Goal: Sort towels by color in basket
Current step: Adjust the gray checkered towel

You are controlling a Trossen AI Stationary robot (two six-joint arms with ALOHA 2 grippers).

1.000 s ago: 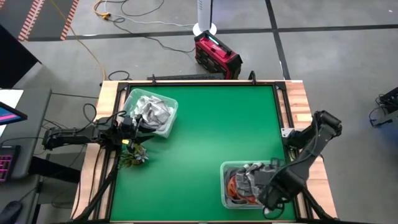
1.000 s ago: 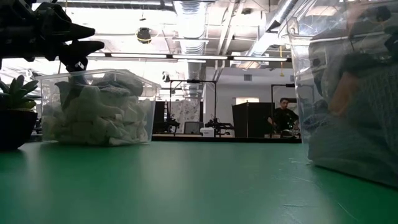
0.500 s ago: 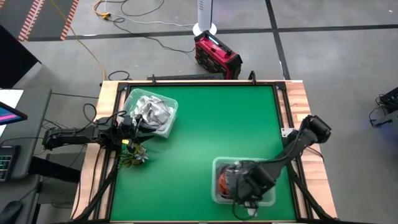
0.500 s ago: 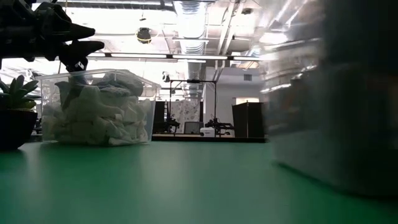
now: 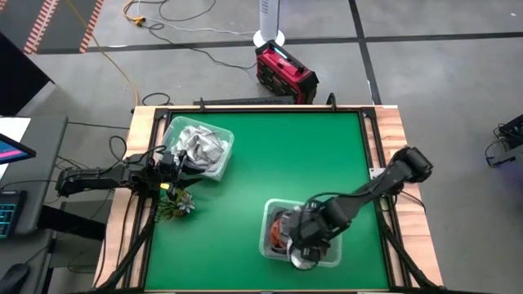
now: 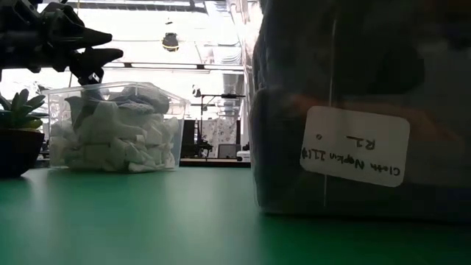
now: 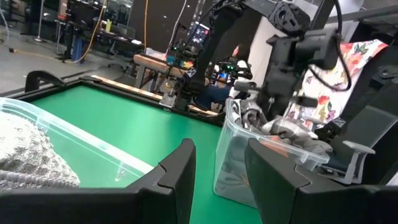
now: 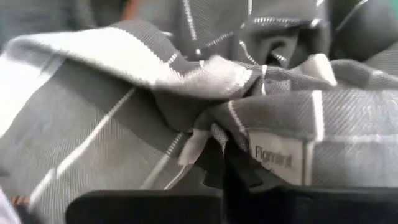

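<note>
Slid leftward across the green worktop since a second ago, the right-hand clear basket now sits nearer the middle of the front edge. At far left, the left gripper hovers beside the other clear basket of white and light grey towels, jaws apart. The right gripper reaches into the moved basket, pressed against a grey checked towel; whether its jaws grip it cannot be told.
</note>
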